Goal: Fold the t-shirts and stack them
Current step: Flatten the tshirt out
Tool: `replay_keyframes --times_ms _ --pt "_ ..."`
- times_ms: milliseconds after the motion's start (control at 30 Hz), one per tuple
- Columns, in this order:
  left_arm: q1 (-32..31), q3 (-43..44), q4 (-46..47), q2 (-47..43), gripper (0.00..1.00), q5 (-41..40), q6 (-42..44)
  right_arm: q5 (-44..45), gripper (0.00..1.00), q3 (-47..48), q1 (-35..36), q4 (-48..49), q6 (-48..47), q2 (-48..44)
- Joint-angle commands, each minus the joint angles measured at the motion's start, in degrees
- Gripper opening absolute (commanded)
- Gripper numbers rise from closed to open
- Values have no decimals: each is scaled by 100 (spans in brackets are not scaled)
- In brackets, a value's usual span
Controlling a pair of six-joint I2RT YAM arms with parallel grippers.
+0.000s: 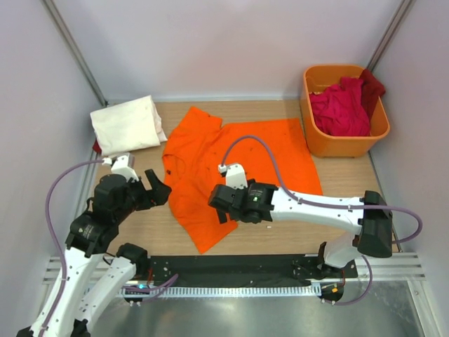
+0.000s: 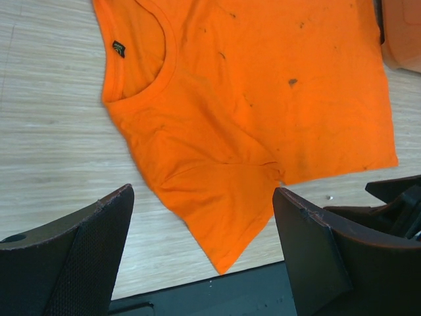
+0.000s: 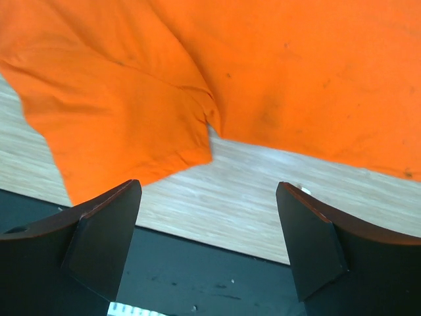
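A bright orange t-shirt lies spread, creased, on the wooden table; it also shows in the left wrist view and the right wrist view. A folded cream-white t-shirt lies at the back left. Crimson and dark red t-shirts are heaped in the orange tub. My left gripper is open and empty, just left of the orange shirt's near sleeve. My right gripper is open and empty, above the shirt's near edge.
The orange plastic tub stands at the back right against the wall. A black strip and metal rail run along the table's near edge. Grey walls close in the left, back and right sides.
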Motion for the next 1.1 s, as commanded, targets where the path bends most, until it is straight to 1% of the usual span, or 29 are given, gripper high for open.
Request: replay_keyframes --times_ms 0,67,133,200,233,267,300,333,367,400,467,500,567,600,633,700,733,800,833,900,967,1067 --pt "14 5 195 186 87 42 6 -203 90 -361 -1 353 118 -545" --pt "14 -3 204 283 87 103 15 -301 90 -545 -18 540 48 -546" --pt "14 -47 265 397 86 340 32 -302 90 -608 -18 637 30 -467" --pt "6 -30 265 730 84 385 32 -188 91 -748 -105 811 13 -432" --pt "6 -13 239 897 84 350 23 -335 91 -853 -237 987 -101 -466" --pt "6 40 204 1220 83 306 -3 -537 91 -1167 -621 1502 -206 -606" --pt "6 75 204 1424 83 288 -20 -800 92 -1353 -938 1786 -294 -668" --pt "6 93 239 1617 83 306 -99 -1420 91 -1529 -1245 2041 -373 -730" --pt "-12 128 291 1802 82 323 -161 -1592 91 -1783 -1510 2243 -505 -774" --pt "-21 154 387 2169 81 367 -213 -1654 91 -1812 -1939 2367 -584 -766" --pt "-126 172 861 2505 81 411 -407 -1515 91 -1655 -2223 2281 -926 -696" --pt "-152 155 1255 2811 81 429 -468 -1462 91 -1584 -2468 2167 -1032 -652" --pt "-214 85 1635 3226 81 481 -687 -1444 92 -1435 -2803 2175 -1217 -529" --pt "-223 50 1985 3428 81 525 -767 -1514 92 -1399 -2952 2245 -1401 -493" --pt "-232 58 2119 3908 81 508 -829 -1601 92 -1356 -3293 2289 -1498 -389" --pt "-284 93 2460 4376 80 456 -969 -1742 93 -1180 -3637 2377 -1805 -248" --pt "-311 110 2541 4753 79 377 -1005 -1812 93 -1092 -3952 2395 -1920 -134" --pt "-372 146 2725 5133 79 209 -1075 -1971 92 -811 -4227 2447 -2070 235" --pt "-372 163 2770 5474 79 200 -1093 -2015 93 -645 -4419 2439 -2192 367" --pt "-390 172 2814 5705 79 200 -1154 -2103 92 -591 -4553 2552 -2255 710" --pt "-390 146 2814 5943 79 183 -1146 -2199 92 -704 -4702 2754 -2246 938" --pt "-373 225 2297 5979 79 -212 -988 -2279 93 -1125 -4764 3044 -2185 1027"
